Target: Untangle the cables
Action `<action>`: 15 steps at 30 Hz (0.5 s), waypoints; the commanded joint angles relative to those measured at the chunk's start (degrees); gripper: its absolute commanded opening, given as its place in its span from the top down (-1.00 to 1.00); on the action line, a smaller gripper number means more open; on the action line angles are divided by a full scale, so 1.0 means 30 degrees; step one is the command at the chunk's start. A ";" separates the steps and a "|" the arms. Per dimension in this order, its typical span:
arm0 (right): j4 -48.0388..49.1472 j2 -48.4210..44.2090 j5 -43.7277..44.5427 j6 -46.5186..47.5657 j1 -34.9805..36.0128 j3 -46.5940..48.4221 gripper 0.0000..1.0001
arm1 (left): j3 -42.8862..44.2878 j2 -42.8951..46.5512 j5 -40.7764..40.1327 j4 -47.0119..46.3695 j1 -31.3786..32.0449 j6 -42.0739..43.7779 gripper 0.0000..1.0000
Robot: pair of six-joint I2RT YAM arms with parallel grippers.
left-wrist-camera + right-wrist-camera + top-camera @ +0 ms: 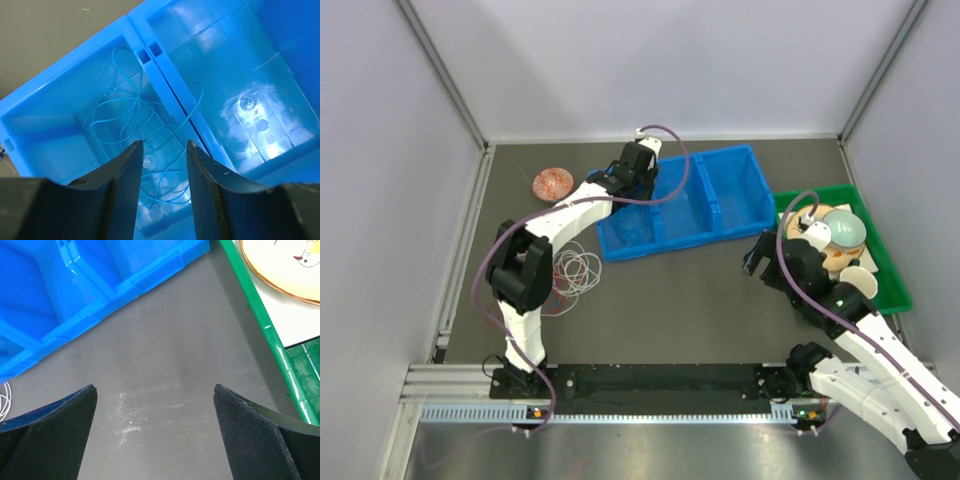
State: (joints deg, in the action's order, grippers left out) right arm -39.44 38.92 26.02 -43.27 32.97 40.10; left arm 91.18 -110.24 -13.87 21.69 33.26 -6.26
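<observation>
Cables: three bundles, namely one red coil (552,183), one white loop bundle (578,270) and one blue tangle (120,101).
Surroundings: one three-compartment blue bin (732,190); one green tray (892,272) at 3 o'clock.
Obstruction: a strand of the blue tangle crosses one of the bin's dividers (172,90).
Left gripper (162,145): jaws partly apart and empty, directly above the blue tangle in the left compartment; red-patterned bowl at 9 o'clock, white loop bundle at 7.
Right gripper (155,387): spread wide, empty.

Glossy plastic bin (280,65) — matt tabletop (175,365)

Blue three-compartment bin (670,240) mid-table; green tray (892,280) holding dishes (845,228) at right.
</observation>
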 commanded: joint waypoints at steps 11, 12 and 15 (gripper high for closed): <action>0.0227 -0.0492 0.0057 -0.0139 0.0084 0.0198 -0.97 | 0.0868 -0.1107 0.1166 -0.0493 -0.0421 0.0446 0.49; 0.0198 -0.0463 0.0086 -0.0139 0.0113 0.0228 -0.97 | 0.0839 -0.1077 0.1079 -0.0522 -0.0421 0.0505 0.57; 0.0198 -0.0287 0.0027 0.0037 0.0084 0.0375 -0.97 | 0.0838 -0.0583 0.0640 -0.0406 -0.0480 0.0418 1.00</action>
State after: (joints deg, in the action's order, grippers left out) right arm -39.48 37.67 25.82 -43.29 32.97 39.62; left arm 92.05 -114.08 -11.35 21.63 32.25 -5.52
